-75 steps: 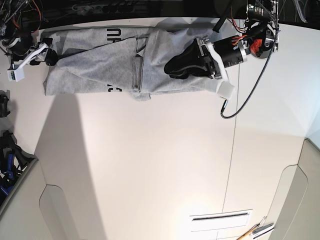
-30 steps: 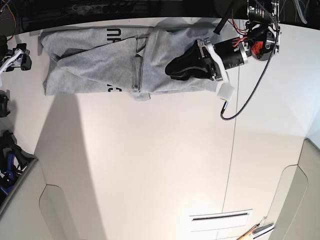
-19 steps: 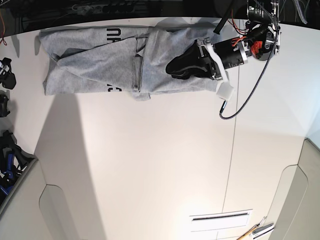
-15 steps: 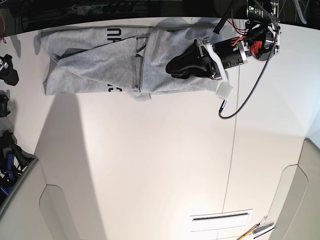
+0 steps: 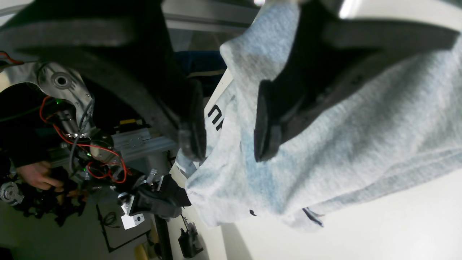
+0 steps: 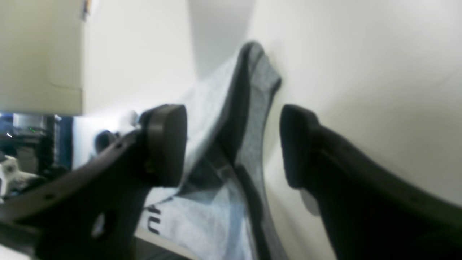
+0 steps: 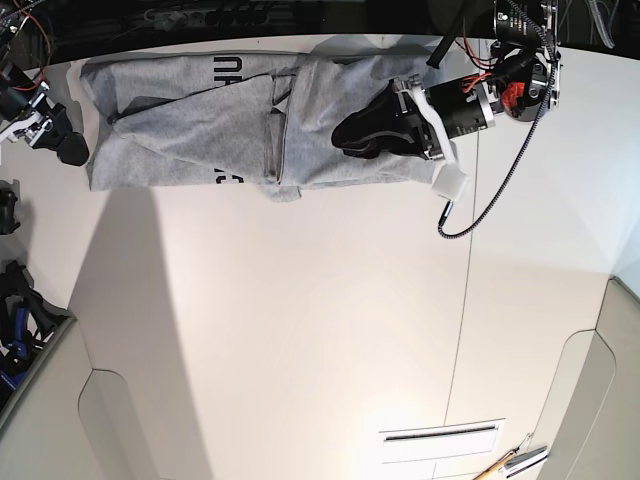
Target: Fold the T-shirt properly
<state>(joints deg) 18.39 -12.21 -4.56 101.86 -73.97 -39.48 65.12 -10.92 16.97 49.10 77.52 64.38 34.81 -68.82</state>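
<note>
- While my right fingers [image 6: 232, 144] have swung back beside the T-shirt [image 7: 250, 125]'s left end, spread wide and empty, the long band itself has not shifted along the far edge of the worktop [image 7: 300, 330], so the crosswise fold is still to do.
- My left fingers [image 5: 227, 122] stay above its right part, parted, with nothing between them.

Heather-grey T-shirt [image 7: 200, 125], black lettering
</note>
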